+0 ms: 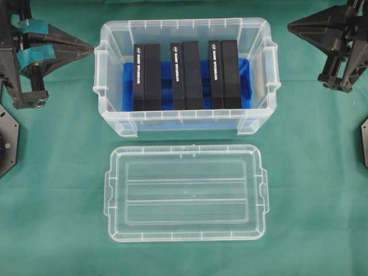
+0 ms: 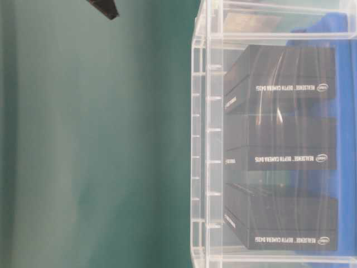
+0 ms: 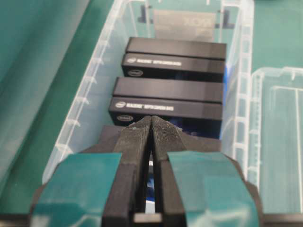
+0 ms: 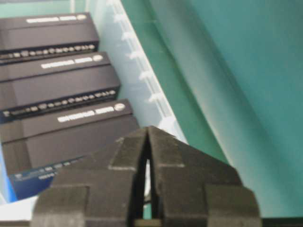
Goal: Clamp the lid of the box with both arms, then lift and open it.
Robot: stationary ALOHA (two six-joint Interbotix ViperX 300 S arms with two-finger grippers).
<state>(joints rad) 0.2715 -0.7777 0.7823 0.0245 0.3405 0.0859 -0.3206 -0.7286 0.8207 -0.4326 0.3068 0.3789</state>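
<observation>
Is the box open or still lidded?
Open. The lid lies flat on the green cloth in front of the box, apart from it, and the three black cases show uncovered inside.

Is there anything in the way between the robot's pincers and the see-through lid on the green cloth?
Nothing visible. The lid lies flat before the box, with bare cloth toward the left pincer and right pincer, both shut.

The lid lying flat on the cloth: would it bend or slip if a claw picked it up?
The lid looks thin and see-through, so it is probably light and may flex a little, though its two lengthwise ridges and raised rim should stiffen it. Its smooth plastic could be slippery. Lying flat on the green cloth, it should slide, not roll.
</observation>
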